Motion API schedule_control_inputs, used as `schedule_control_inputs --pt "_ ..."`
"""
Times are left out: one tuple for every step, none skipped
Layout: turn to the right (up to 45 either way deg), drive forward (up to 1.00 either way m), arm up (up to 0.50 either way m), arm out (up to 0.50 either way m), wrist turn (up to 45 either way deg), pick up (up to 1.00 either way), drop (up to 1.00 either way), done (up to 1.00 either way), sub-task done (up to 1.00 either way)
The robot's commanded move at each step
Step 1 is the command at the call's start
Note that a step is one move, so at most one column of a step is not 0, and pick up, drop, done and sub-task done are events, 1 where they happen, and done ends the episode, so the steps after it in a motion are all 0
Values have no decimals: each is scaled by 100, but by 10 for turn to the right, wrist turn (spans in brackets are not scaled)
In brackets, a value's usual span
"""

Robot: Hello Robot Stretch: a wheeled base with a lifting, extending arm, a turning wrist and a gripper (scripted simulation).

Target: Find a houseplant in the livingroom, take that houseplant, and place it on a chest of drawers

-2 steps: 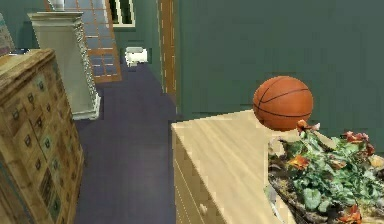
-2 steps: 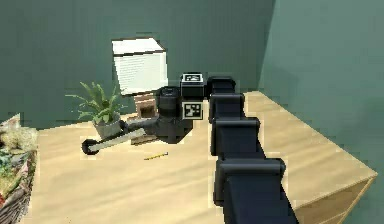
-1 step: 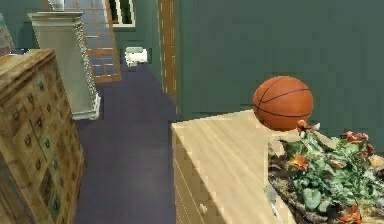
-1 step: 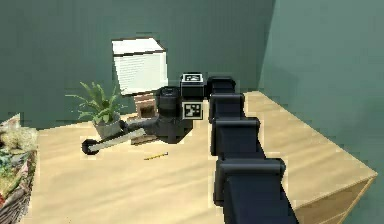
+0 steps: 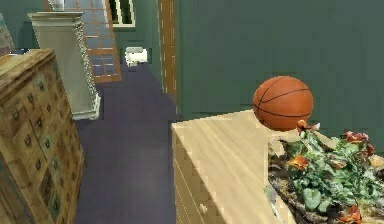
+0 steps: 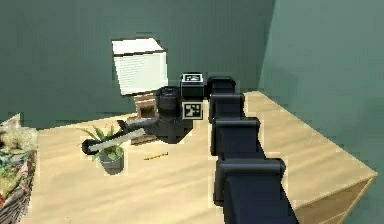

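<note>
Arm (image 6: 245, 165) over dresser (image 6: 310, 140); grey pot (image 6: 112, 162) holds houseplant (image 6: 97, 131).

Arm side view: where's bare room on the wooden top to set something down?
Bare wood on the view's right, from the arm to the edge of the wooden top; also a strip along the near edge below the potted plant. Crowded on the left: lamp, potted plant, leafy arrangement.

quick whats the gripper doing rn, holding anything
gripper: cannot tell if it holds anything; a small potted houseplant stands on the wooden top at its far end
</note>
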Motion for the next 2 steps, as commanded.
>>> schedule_control_inputs --pt "0 0 0 -10 0 0 0 0 0" --pt "0 0 0 0 0 0 0 100 0"
